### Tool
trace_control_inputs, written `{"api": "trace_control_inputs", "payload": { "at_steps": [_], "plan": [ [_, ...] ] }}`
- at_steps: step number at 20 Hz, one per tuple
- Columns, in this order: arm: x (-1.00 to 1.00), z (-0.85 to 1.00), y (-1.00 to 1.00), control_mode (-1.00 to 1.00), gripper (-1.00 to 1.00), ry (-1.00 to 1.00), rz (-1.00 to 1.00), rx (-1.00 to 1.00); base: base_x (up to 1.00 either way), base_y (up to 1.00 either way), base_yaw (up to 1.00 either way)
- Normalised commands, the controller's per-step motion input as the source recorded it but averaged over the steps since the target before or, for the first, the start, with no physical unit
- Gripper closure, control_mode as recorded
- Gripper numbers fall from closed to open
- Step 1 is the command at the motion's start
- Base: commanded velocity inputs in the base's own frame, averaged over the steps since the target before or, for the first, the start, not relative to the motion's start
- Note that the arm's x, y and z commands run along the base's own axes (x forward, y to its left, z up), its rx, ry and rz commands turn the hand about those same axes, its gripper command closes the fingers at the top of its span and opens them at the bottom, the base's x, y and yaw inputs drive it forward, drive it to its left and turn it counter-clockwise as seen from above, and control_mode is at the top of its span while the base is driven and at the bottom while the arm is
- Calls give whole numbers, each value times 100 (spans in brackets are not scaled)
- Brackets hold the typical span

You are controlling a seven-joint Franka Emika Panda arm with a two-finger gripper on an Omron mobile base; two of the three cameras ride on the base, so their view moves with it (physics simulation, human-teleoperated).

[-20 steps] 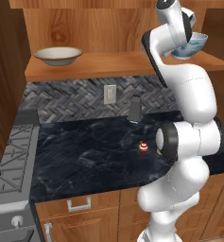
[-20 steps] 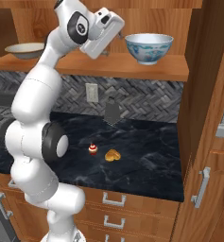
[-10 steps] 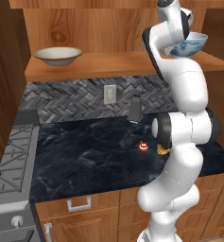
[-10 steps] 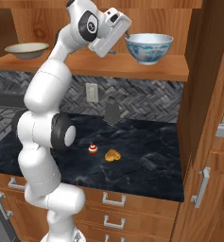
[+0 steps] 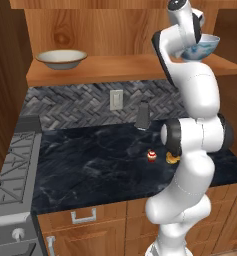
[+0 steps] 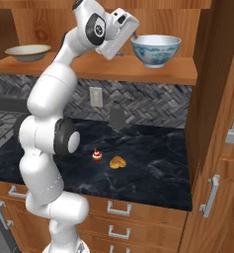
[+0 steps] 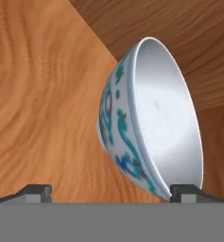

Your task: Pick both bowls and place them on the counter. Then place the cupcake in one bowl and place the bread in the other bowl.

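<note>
On the desk (image 6: 153, 158) the cupcake (image 6: 97, 156) and bread (image 6: 117, 162) lay just beside each other, apart from both bowls. Up on the wooden shelf (image 6: 153, 73) my tool (image 7: 108, 191) stood spread wide and empty at the patterned bowl (image 7: 151, 118), one fingertip (image 7: 184, 191) at its rim, though I could not tell if it touched. Farther along the shelf sat the cream bowl (image 5: 61, 58), upright.
</note>
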Motion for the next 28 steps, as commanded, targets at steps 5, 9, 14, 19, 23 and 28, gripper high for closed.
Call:
{"api": "trace_control_inputs", "payload": {
  "at_steps": [5, 9, 14, 19, 23, 28],
  "plan": [
    [42, 0, -26, -100, -100, 7, 3, 0, 0, 0, 0],
    [40, 0, -15, -100, -100, 10, 2, 0, 0, 0, 0],
    [28, -1, -19, -100, -100, 10, 1, 0, 0, 0, 0],
    [15, -2, -17, -100, -100, 10, 1, 0, 0, 0, 0],
    [8, 0, -18, -100, -100, 6, 2, 0, 0, 0, 0],
    [5, 0, -20, -100, -100, 7, 3, 0, 0, 0, 0]
  ]
}}
